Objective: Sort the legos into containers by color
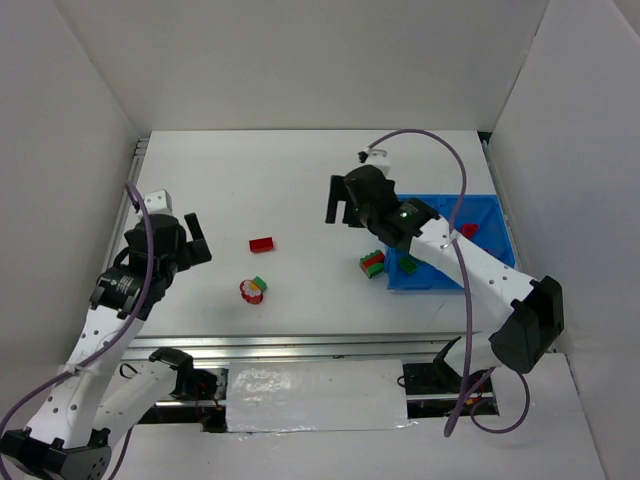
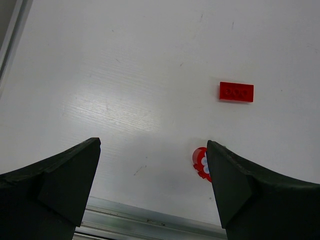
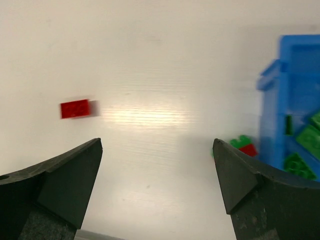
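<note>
Both arms are hanging above the counter with nothing in hand. The left arm has its jaws spread wide, and so does the right arm; there is only bare counter between each pair.

The blue bin sits at the right side, partly under the right arm. I can make out green bricks inside it and what looks like a red one further along, though the arm hides the dividing wall, so I cannot say which compartment holds what.

Three pieces are out loose:
- A flat red brick lies alone near the middle, well apart from the bin.
- A round red-and-white piece with a green bit on it sits nearer the front, just beside the left arm's right-hand jaw tip in the wrist view.
- A joined red-and-green stack rests just beside the bin's left wall.

To my eye the sorting is part done and this is the pause before another pick. The flat red brick looks the simplest target: drop over it, square the jaws to its short sides, close, then carry it to the red side. The joined stack would want pulling apart first, likely with both arms.
</note>
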Robot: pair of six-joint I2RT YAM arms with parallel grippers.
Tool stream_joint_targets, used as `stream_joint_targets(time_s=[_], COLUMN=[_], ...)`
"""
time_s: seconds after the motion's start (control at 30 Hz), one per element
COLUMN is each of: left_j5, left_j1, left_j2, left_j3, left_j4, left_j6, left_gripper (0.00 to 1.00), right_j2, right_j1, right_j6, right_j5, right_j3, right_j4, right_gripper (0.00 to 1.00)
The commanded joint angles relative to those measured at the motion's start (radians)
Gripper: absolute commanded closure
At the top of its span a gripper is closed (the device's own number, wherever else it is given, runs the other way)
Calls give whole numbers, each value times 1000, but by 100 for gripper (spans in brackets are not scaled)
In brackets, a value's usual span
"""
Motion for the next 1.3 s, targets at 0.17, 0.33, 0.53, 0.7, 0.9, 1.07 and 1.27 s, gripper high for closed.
stream_joint_targets(time_s=[0.17,0.33,0.53,0.7,0.9,1.07,1.27], left_j5=[208,294,196,168,105,102,108], left_j1=[9,-46,-166,-169,-169,-163,-153], left_j2=[177,374,700,935,1043,1034,1081], left_j3=[41,32,206,355,400,387,392], left_j4=[68,221,285,240,154,171,166], left_j6=[-87,-234,-293,-290,-291,-290,-274], left_gripper=[1,1,0,0,0,1,1], right_j2=[-10,-211,-365,-452,-491,-456,-442], right_j1=[170,168,159,150,144,144,144], right_j6=[117,148,119,118,89,78,81], right_j5=[177,171,149,141,129,120,100], right_j3=[53,-92,-189,-267,-298,-297,-315], right_j4=[-79,-77,-146,-149,-123,-112,-88], right_gripper=[0,0,0,0,0,0,0])
